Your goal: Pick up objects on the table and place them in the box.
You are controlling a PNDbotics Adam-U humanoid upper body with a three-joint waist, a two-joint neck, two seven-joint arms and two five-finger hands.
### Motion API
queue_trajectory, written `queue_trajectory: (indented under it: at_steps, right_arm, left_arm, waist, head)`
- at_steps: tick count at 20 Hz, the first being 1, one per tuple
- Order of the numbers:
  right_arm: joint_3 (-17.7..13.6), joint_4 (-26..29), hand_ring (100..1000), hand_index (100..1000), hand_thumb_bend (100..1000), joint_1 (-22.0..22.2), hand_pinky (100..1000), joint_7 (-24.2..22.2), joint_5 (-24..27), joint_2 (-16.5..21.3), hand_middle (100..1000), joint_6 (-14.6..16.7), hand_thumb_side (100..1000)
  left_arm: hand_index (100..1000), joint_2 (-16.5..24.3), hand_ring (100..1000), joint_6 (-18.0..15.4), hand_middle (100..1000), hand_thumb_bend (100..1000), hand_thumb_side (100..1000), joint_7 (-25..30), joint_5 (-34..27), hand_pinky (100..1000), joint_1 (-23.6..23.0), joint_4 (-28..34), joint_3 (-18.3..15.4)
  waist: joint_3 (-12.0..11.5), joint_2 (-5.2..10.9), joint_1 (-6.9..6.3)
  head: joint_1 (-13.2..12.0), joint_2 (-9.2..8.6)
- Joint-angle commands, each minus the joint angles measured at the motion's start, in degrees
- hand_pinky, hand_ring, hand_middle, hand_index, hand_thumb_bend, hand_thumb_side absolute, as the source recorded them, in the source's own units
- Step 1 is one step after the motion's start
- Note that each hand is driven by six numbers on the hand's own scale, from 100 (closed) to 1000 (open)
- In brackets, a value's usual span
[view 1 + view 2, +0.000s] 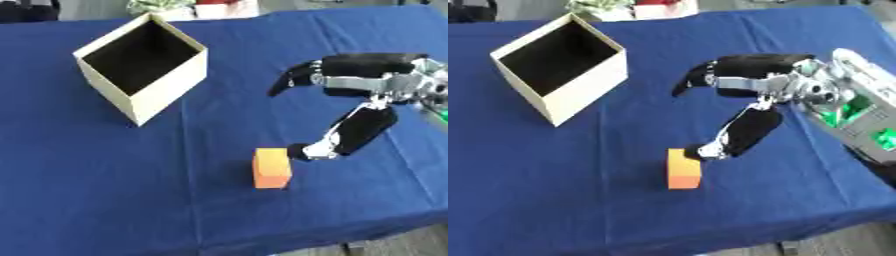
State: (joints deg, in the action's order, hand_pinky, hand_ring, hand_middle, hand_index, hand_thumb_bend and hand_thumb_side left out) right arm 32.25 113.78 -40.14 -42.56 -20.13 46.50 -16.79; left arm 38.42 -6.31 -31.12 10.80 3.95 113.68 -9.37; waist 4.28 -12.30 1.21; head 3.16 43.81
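1. Orange block stands upright on the blue tablecloth, near the table's front edge and well apart from the open cream box at the far left.
2. The right hand is spread wide, holding nothing; its thumb tip is in the air, higher than the block and not touching it.
3. Risk: the thumb could nudge the block and topple it before the upper fingers close.
4. The block's long axis looks vertical, its broad face toward the camera.
5. The left hand is out of view.
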Motion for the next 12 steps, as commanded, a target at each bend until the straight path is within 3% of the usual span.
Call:
queue_trajectory:
  at_steps: [1, 12]
  right_arm:
    - [0.0, 0.8, 954, 929, 419, -0.1, 903, -1.0, -0.3, -0.3, 884, -0.5, 498]
    - [0.8, 0.8, 947, 929, 421, 3.6, 900, 0.7, -6.6, -3.0, 872, -0.6, 508]
  left_arm:
    - [821, 2.0, 659, 0.1, 716, 798, 791, 0.1, -0.1, 706, 0.2, 0.9, -0.2]
    - [821, 1.0, 654, 0.3, 714, 784, 809, -0.1, -0.2, 703, -0.1, 0.9, -0.4]
  waist:
    - [0.1, 1.05, -0.06]
    - [0.4, 0.15, -0.62]
  head:
    - [-0.1, 0.30]
    - [1.1, 0.30]
